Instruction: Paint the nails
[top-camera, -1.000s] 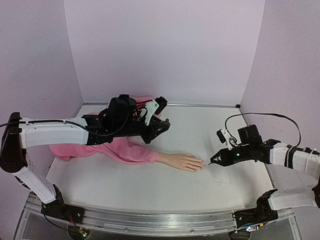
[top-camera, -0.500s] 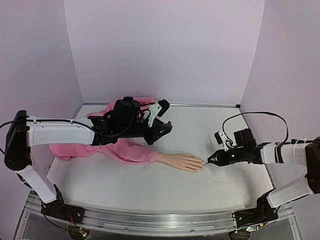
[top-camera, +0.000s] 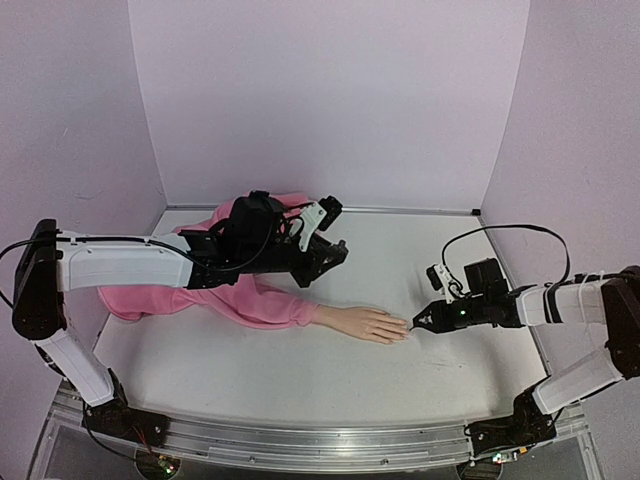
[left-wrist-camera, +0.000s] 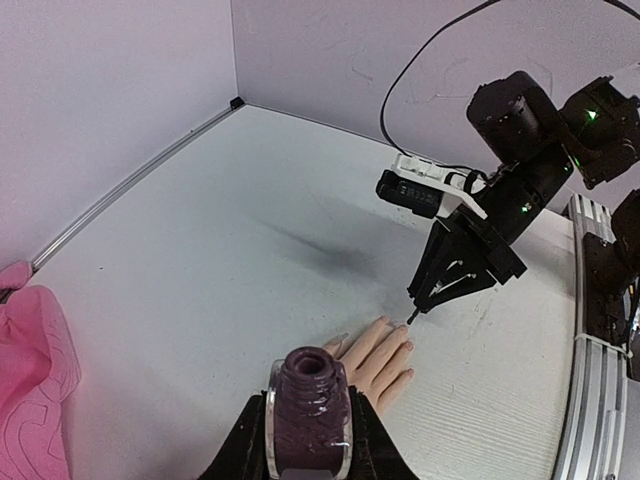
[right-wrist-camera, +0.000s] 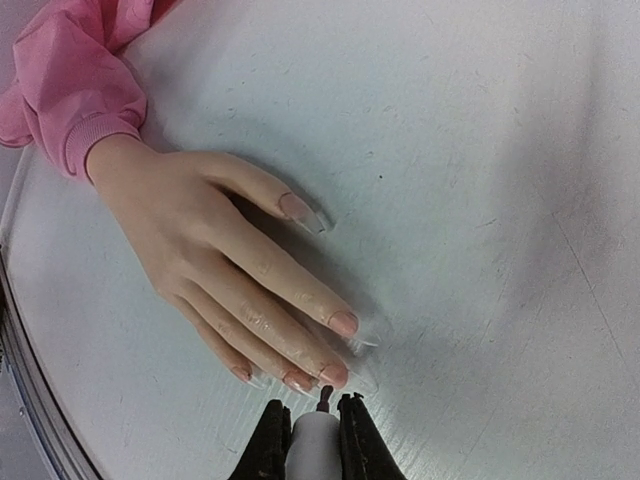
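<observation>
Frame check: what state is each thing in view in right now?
Polish bottle: uncapped, upright, held.
Brush: held, tip at a fingernail.
Left gripper: jaws shut on polish bottle.
Right gripper: jaws shut on brush.
Mannequin hand: flat, palm down.
Nails: pinkish, no dark polish showing.
Sleeve: bunched up.

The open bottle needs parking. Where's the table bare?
Bare: the near strip between the mannequin hand and the front rail, and the far right corner behind the right gripper. Crowded: around the nails and the pink sleeve.
</observation>
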